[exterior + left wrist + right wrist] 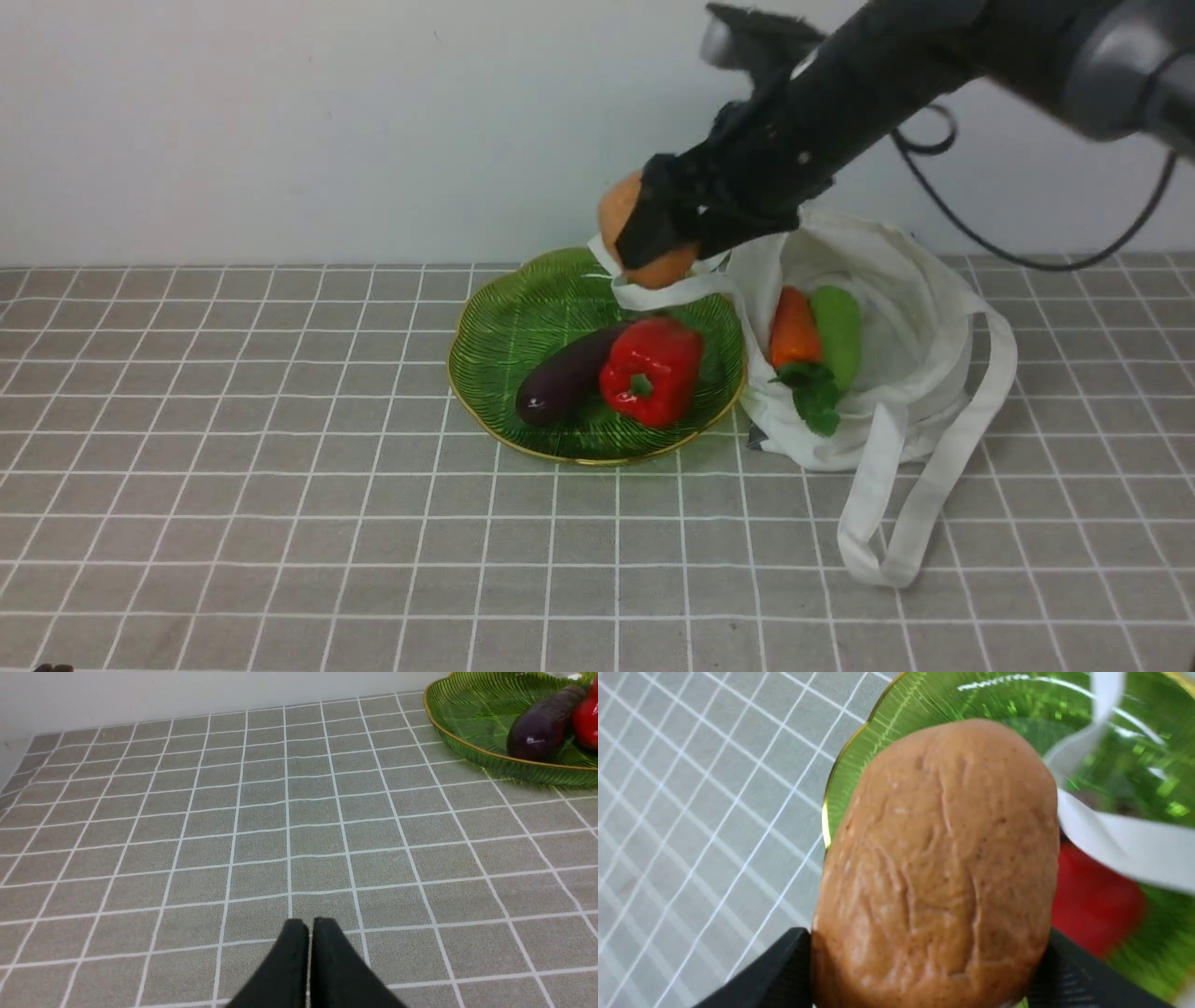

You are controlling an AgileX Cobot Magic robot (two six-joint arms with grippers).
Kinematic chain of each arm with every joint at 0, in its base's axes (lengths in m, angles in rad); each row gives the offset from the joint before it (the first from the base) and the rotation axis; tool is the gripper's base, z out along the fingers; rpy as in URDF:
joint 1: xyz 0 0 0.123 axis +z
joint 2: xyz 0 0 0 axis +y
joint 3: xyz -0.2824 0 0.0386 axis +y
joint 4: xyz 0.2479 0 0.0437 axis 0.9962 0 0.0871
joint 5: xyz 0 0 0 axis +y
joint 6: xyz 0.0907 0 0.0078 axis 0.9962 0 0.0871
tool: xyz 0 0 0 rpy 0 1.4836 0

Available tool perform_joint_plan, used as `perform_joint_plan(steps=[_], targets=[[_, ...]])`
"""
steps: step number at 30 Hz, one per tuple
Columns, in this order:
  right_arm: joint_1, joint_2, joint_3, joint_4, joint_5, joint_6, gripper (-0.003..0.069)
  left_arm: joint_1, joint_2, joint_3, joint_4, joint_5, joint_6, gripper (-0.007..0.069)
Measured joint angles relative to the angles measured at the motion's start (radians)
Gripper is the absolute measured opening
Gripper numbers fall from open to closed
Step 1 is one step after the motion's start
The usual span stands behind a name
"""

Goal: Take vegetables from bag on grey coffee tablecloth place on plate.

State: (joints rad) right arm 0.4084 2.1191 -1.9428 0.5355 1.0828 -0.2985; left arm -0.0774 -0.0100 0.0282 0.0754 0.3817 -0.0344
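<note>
My right gripper [658,238] is shut on the tan-brown potato [618,217] and holds it in the air over the far edge of the green plate [504,322]; in the right wrist view the potato [941,868] fills the space between both fingers. A white bag strap [653,294] hangs under it. The white bag [896,280] lies right of the plate, open, with the orange carrot [794,329] and the pale green vegetable [838,331] inside. My left gripper [310,924] is shut and empty, low over the grey coffee tablecloth [233,835], left of the plate [467,746].
On the plate lie a dark purple eggplant [565,378] and a red bell pepper [653,371]. A long bag strap [920,504] loops onto the cloth in front of the bag. A pale wall stands behind the table.
</note>
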Motion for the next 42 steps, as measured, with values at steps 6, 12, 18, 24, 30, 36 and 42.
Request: perform_joint_plan(steps=[6, 12, 18, 24, 30, 36, 42], targets=[[0.063, 0.123, 0.000, -0.011, -0.247, -0.082, 0.0526, 0.000, 0.000, 0.000, 0.000, 0.000, 0.000, -0.0005], [0.075, 0.189, 0.000, -0.011, -0.385, -0.112, 0.0536, 0.000, 0.000, 0.000, 0.000, 0.000, 0.000, -0.0005], [0.075, 0.193, -0.030, -0.043, -0.358, -0.117, 0.0664, 0.000, 0.000, 0.000, 0.000, 0.000, 0.000, -0.0005], [0.075, 0.151, -0.158, -0.147, -0.196, -0.113, 0.0689, 0.000, 0.000, 0.000, 0.000, 0.000, 0.000, -0.0005], [0.075, 0.060, -0.377, -0.252, 0.107, -0.070, 0.0662, 0.000, 0.000, 0.000, 0.000, 0.000, 0.000, -0.0005], [0.075, -0.058, -0.579, -0.386, 0.176, 0.045, 0.0540, 0.000, 0.000, 0.000, 0.000, 0.000, 0.000, -0.0005], [0.075, -0.236, -0.594, -0.519, 0.198, 0.134, 0.0281, 0.000, 0.000, 0.000, 0.000, 0.000, 0.000, -0.0005]])
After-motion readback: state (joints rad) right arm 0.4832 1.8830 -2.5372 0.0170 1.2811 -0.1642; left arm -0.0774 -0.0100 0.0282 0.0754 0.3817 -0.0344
